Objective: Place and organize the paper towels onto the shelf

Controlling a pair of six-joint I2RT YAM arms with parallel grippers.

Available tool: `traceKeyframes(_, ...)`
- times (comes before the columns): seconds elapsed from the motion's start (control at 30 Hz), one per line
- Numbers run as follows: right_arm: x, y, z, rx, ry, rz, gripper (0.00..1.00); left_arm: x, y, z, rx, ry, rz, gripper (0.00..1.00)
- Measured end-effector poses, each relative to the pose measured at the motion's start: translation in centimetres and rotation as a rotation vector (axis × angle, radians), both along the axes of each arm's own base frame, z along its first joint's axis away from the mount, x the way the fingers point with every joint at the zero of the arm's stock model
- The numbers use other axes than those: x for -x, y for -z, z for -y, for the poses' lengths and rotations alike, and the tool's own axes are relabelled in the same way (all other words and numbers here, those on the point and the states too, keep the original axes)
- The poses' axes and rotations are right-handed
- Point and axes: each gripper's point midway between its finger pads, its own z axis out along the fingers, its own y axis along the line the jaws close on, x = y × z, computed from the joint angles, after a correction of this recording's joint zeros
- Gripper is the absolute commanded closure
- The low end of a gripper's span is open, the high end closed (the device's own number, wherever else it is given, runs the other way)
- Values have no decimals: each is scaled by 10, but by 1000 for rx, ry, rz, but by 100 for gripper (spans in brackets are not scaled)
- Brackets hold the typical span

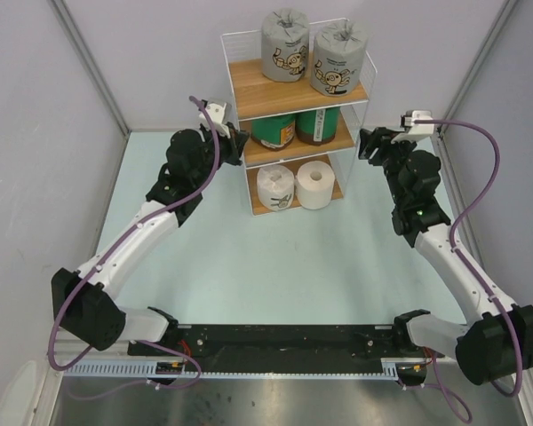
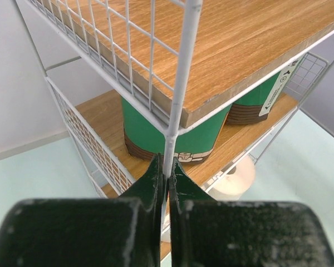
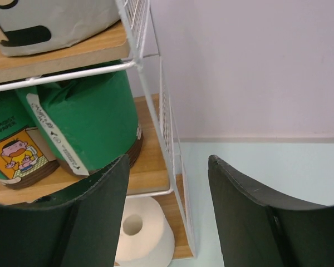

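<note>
Paper towels (image 1: 285, 46) on shelf (image 1: 249, 89)

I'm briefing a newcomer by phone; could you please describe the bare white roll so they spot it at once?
Find the tall white wire shelf and look at its lowest wooden board. Two white rolls stand there, and the bare roll is the right-hand one. It is plain unwrapped paper, while its left neighbour wears a printed wrapper.

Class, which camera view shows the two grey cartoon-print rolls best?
The top external view: both grey cartoon-print rolls stand in full on the top board of the shelf. The right wrist view catches only the lower edge of one roll, cut off at the frame's corner. The left wrist view shows neither of them.
</note>
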Motion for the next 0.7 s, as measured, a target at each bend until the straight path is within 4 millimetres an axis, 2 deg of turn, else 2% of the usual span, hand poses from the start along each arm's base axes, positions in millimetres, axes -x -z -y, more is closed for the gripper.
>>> traceKeyframes(0.2, -14, -2, -4, -8, -52, 8, 39, 3, 0, -3, -8, -6, -8, 100)
traceKeyframes(0.37, -19, -4, -19, -5, -134, 17, 39, 4, 0, -3, -12, -6, -8, 100)
traceKeyframes(0.5, -23, -6, -25, -4, -164, 22, 52, 4, 0, -4, -13, -6, -9, 100)
traceKeyframes(0.7, -31, -11, -27, -1, -160, 32, 54, 6, 1, -5, -16, -7, -14, 100)
